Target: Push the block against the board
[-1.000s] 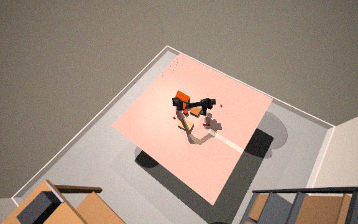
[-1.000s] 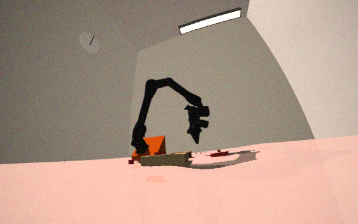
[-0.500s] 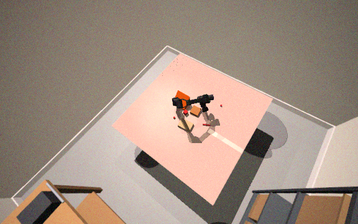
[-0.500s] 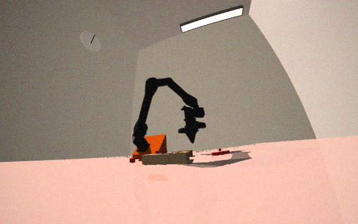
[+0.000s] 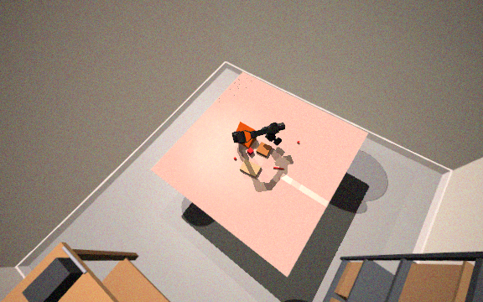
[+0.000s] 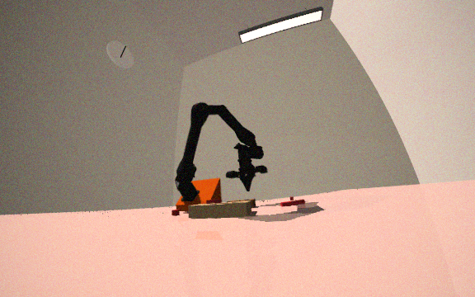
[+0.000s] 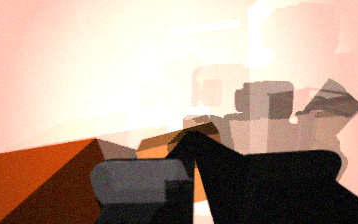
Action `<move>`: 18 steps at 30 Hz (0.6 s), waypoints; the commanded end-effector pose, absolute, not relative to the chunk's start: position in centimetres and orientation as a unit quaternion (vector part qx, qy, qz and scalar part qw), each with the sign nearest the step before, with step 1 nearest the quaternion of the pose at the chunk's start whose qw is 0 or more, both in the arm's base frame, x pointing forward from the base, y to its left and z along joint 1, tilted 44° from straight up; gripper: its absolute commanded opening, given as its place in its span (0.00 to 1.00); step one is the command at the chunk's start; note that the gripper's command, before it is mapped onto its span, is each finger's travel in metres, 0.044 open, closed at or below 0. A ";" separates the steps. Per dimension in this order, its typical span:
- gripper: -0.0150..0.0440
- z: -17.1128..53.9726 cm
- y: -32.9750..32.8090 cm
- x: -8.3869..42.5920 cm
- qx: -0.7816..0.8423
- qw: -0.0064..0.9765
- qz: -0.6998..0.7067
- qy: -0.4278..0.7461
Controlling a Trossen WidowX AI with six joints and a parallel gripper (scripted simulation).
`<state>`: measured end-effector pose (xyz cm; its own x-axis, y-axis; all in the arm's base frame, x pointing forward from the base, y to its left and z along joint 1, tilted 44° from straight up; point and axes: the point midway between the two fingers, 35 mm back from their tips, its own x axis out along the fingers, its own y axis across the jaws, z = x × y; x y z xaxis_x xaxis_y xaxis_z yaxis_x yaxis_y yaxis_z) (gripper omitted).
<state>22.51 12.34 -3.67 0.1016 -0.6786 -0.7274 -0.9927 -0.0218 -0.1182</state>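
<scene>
Bench (image 5: 208,138) (image 6: 237,256), pink, smooth in look and matt, centre of the top view; arm (image 5: 262,132) (image 6: 194,136) with tool (image 6: 247,190) (image 7: 192,135), black, mostly matt, plastic or painted metal, cannot tell which. Pale tan slab (image 5: 250,169) (image 6: 221,209), centre of the top view, wood-like and dull; orange-brown block (image 5: 263,149) (image 7: 155,145) beyond it, likewise wood-toned, matt. Wedge-shaped piece (image 5: 246,127) (image 6: 209,190) (image 7: 40,165), bright orange, flat-faced, smooth, without gloss; red stick (image 5: 278,169) (image 6: 292,203), plain and smooth-looking.
</scene>
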 end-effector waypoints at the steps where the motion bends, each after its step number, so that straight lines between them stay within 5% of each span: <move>1: 0.25 -4.1 12.2 21.2 -0.691 0.264 0.294 0.605; 18: 0.25 -8.3 8.4 21.1 -0.702 0.234 0.318 0.593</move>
<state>21.22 9.57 -7.34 0.0932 -0.6777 -0.7295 -0.9831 -0.1786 0.0403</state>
